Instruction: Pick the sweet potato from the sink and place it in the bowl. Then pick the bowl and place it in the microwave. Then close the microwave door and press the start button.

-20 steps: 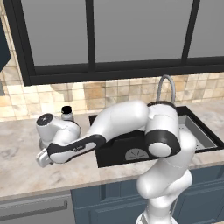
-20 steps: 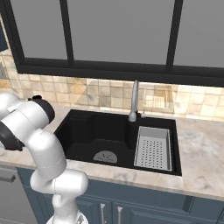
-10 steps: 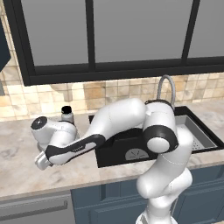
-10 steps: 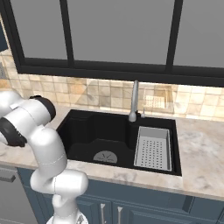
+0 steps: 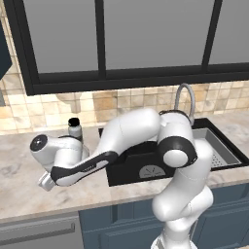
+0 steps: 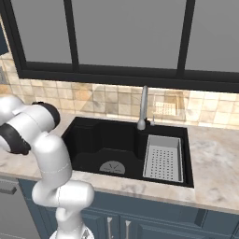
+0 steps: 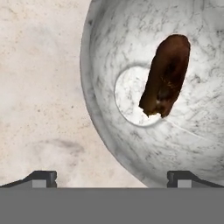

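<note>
Directly under the hand camera, the round grey-white marbled stone-look bowl (image 7: pixel 175 87) sits on the beige speckled stone table (image 7: pixel 39 87). The oblong reddish-brown sweet potato (image 7: pixel 166 76) lies inside it, across the flat bottom and up the wall toward 12 o'clock. First sub-task looks done; step in hand, as judged, is picking up the bowl.

Pincer (image 7: pixel 111 178): jaws spread wide, holding nothing. One dark tip sits over bare table at 7 o'clock, the other over the bowl's inner wall at 5 o'clock, so the near rim runs between them.

From the left base view, the white arm reaches to 9 o'clock of the deep black rectangular sink (image 5: pixel 146 165), past a small grey bottle with a black cap (image 5: pixel 74 127). The bowl itself is hidden behind the arm there.

Advice for the grasp: descend straight so one finger goes inside the wall and one outside, clear of the potato. Pinch the rim firmly, lift level, and move slowly so the potato does not roll out.
</note>
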Motion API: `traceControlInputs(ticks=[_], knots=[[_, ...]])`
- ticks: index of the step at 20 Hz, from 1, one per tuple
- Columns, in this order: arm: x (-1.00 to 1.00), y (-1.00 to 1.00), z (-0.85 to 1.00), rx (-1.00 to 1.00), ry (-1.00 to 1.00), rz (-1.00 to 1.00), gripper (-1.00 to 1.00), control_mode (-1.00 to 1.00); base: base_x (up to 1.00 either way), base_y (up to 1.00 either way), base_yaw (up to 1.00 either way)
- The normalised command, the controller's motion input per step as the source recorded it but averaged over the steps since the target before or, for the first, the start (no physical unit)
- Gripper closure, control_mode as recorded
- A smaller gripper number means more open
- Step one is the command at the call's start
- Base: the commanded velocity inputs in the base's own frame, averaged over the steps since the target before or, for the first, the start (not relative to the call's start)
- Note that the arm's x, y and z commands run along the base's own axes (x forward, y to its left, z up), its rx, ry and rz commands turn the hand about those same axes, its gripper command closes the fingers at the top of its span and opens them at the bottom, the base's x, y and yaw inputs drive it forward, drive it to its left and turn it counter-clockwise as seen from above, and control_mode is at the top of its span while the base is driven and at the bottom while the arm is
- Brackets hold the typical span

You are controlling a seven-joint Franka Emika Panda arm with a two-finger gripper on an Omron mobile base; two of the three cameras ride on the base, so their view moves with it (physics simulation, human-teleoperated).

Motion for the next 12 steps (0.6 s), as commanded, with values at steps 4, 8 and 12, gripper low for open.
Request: traceControlInputs(ticks=[4,8,12], knots=[[0.10,0.00,0.00,-0.03,0.00,0.04,-1.00,-1.00,0.00,0.00,0.00],[0.18,0.00,0.07,-0.03,0.00,0.03,-1.00,-1.00,0.00,0.00,0.00],[0.18,0.00,0.09,-0.04,0.00,0.04,-1.00,-1.00,0.00,0.00,0.00]])
